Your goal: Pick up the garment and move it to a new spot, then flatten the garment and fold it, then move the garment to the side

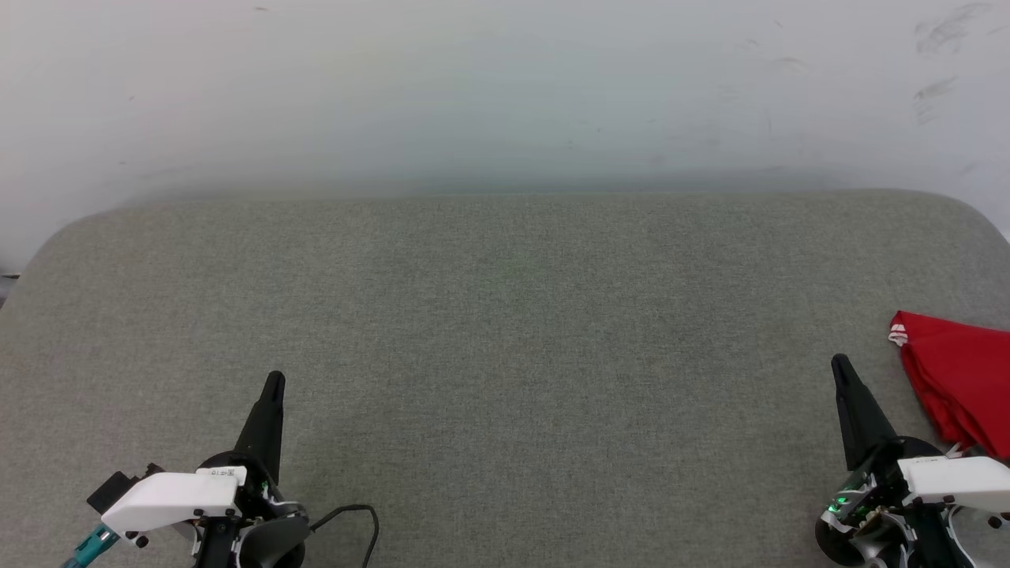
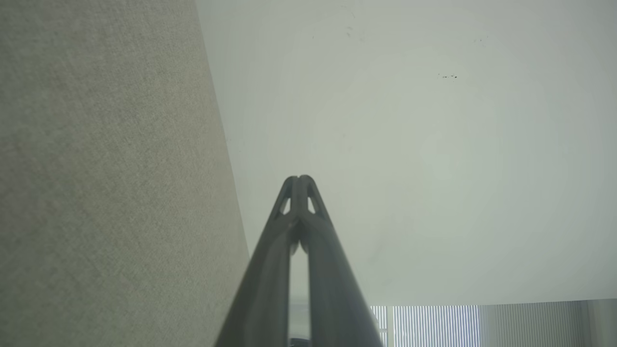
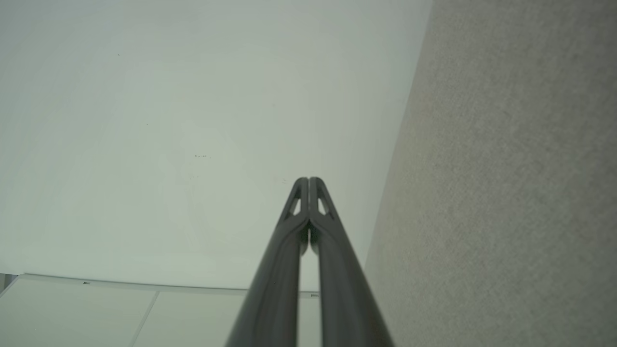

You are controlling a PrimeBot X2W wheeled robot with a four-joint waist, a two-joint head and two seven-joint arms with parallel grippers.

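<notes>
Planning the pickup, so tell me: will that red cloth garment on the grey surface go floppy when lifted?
Probably floppy: the red cloth garment lies in soft creases, so it would likely drape from a pinch. It looks thin, so likely light. On the textured grey fabric surface, a push would probably bunch it.

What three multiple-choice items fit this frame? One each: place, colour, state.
1. Where is the garment on the grey surface?
A. far right, beside the right gripper
B. centre
C. far left
2. What is the garment's main colour?
A. blue
B. red
C. green
3. How do the jaws of the left gripper and the right gripper stand?
A. both shut, empty
B. left open
C. right shut on the garment
Answers: 1 A, the head view shows it at the right edge. 2 B, bright red fabric. 3 A, the wrist views show them pressed together with nothing between.
</notes>
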